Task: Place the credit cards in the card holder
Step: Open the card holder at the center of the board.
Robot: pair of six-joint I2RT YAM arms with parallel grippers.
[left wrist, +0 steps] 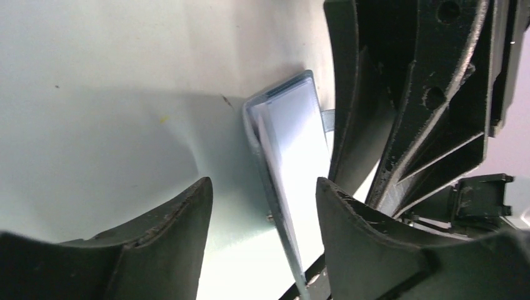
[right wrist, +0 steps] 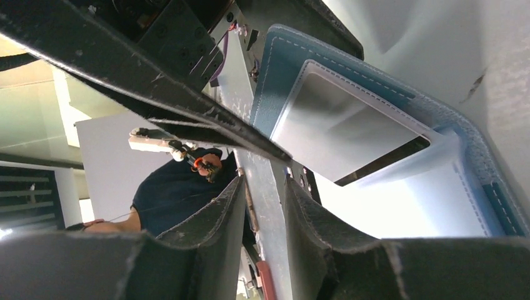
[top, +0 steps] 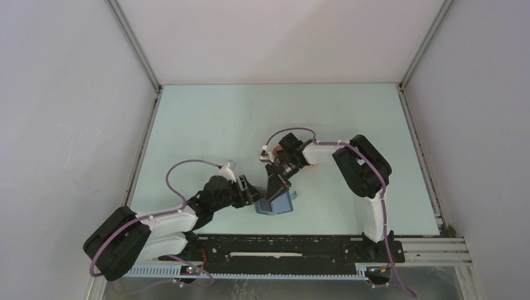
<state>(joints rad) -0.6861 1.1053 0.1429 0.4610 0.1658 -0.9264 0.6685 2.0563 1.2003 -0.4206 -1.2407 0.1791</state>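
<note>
The blue card holder (top: pixel 279 204) stands open near the table's front edge. The right wrist view shows its blue leather and clear window pocket (right wrist: pixel 350 125). My right gripper (top: pixel 275 183) points down over it and is part open around a thin credit card (right wrist: pixel 269 212), seen edge-on and looking grey, whose far end reaches the holder's opening. My left gripper (top: pixel 255 196) is at the holder's left side. Its jaws are open (left wrist: pixel 262 184), with one upright flap of the holder (left wrist: pixel 294 137) between them, nearer the right finger. No other cards are in view.
The pale green table (top: pixel 250 119) is fenced by grey walls on three sides. A black rail (top: pixel 281 247) runs along the near edge. A bit of salmon-pink (top: pixel 310 165) shows under the right arm. The right gripper's black fingers (left wrist: pixel 425 94) crowd the left wrist view.
</note>
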